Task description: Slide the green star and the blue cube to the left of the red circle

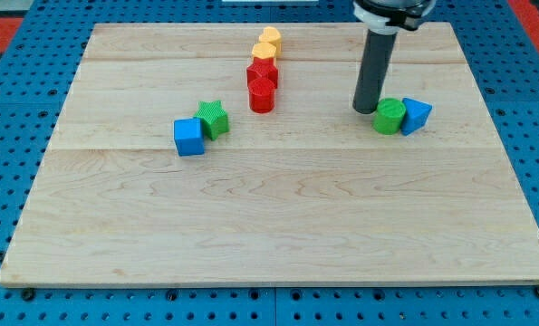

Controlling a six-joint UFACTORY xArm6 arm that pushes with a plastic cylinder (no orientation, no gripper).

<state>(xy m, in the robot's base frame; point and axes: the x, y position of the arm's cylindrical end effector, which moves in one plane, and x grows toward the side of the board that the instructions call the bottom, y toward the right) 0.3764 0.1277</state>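
My tip [366,110] is set on the board [278,235] in the view's upper right, with the dark rod rising straight up from it. No jaws are carried, and nothing is held by the rod. A green cylinder [389,116] is found at about 3 o'clock from my tip, just beside it; whether the two touch cannot be told. A blue block [416,115], its shape not clear, is pressed against the cylinder's far side, again at 3 o'clock.

Well apart, at 9 o'clock from my tip, a red cylinder [262,95] is seen, the task's red circle. A red block [263,72] is touching it at 12 o'clock, and two yellow blocks [268,45] are stacked in line beyond that toward the view's top.

The green star [214,118] is placed at about 8 o'clock from the red cylinder, near it but apart. The blue cube [188,137] is touching the star at the star's 8 o'clock.
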